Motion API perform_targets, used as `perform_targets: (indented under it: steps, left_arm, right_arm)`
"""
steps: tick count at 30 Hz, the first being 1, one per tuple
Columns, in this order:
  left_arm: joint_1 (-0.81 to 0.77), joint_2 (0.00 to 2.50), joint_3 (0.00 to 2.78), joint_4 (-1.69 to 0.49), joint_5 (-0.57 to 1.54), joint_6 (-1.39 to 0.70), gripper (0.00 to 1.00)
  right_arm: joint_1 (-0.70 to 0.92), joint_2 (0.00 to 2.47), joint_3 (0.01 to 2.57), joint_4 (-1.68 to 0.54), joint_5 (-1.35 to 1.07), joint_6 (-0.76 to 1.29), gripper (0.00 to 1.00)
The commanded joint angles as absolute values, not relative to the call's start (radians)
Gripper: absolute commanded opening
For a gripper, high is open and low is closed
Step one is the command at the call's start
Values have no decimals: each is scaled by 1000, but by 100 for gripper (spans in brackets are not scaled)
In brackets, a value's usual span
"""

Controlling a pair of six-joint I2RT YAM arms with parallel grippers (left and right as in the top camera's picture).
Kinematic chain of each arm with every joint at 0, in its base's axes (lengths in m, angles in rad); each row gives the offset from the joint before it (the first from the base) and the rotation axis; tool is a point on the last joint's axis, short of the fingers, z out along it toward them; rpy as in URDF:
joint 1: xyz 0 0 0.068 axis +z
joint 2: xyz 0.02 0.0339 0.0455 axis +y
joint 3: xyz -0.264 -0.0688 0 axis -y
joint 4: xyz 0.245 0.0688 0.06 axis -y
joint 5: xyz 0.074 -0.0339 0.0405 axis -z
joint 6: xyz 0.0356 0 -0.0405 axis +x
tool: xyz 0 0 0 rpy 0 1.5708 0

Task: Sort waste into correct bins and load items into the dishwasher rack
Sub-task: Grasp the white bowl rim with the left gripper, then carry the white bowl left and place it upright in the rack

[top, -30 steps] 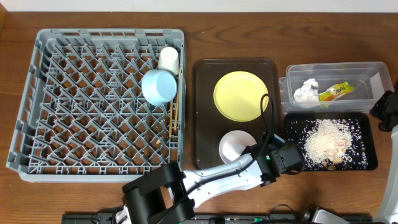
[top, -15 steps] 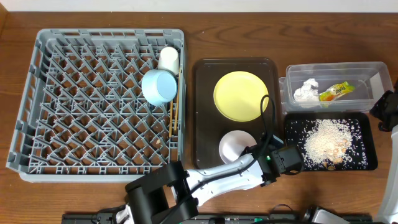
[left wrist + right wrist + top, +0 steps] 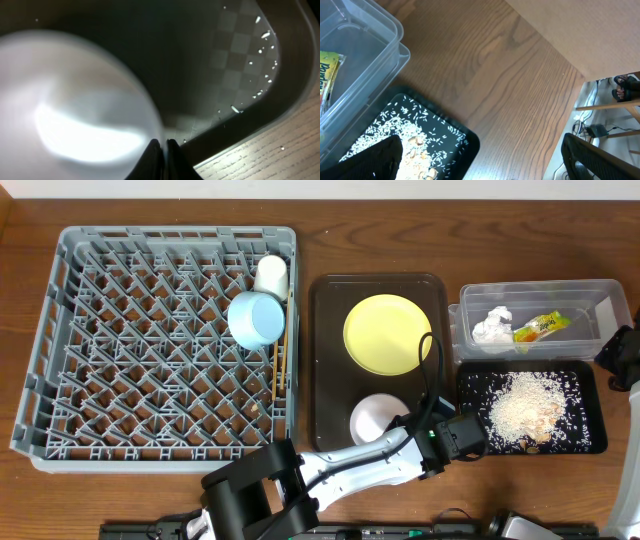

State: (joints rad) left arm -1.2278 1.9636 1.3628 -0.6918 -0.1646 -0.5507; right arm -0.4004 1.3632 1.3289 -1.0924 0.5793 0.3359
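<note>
The overhead view is showing the whole layout. The left wrist view is giving only a blurred white bowl (image 3: 75, 110), the brown tray's (image 3: 285, 100) rounded corner flecked with pale crumbs, and a strip of wood-grain tabletop (image 3: 260, 155) past its rim. There the left claw (image 3: 161, 150) is standing narrow, its dark tips nearly meeting on the bowl's thin rim. Overhead, that claw (image 3: 405, 425) is sitting at the right edge of the bowl (image 3: 372, 415), at the tray's (image 3: 330, 380) near end. The round yellow plate (image 3: 388, 334) is lying flat in the far half.

Right of the tray, the clear tub (image 3: 590, 288) is holding the crumpled napkin (image 3: 492, 326) and the wrapper (image 3: 540, 326). The shallow black tray (image 3: 470, 380) is lying just beside it with the heaped rice (image 3: 525, 415). The right wrist view is showing open wood running from these bins to the tabletop's far edge (image 3: 495, 75). In that view the right claw (image 3: 481, 150) is gaping wide, holding nothing.

Left of the tray, the grey pegged rack (image 3: 50, 330) is sitting almost against it, leaving little room. The blue bowl (image 3: 254, 318), cup (image 3: 270, 274) and chopsticks (image 3: 282, 365) are sitting along the side nearest the tray.
</note>
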Motion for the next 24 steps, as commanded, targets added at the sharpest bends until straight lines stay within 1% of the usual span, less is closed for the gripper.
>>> perform_targets:
  steps: [1, 5, 11, 18, 24]
  left_arm:
    - [-1228, 1976, 1346, -699, -177, -555, 6]
    - [-1213, 1948, 1350, -706, -137, -556, 6]
    - [-1138, 1824, 1360, -706, 36, -555, 6]
    - [-991, 1599, 1360, -713, 248, -547, 6]
    - [-840, 1385, 1360, -789, 285, -547, 6]
  right_arm:
    - [-408, 1348, 1342, -1093, 594, 336, 99]
    - [-408, 1348, 1342, -1093, 594, 336, 99]
    - [-408, 1348, 1342, -1093, 594, 336, 99]
    - [-408, 1348, 1342, -1093, 594, 336, 99]
    - [-408, 1348, 1342, -1093, 594, 336, 99]
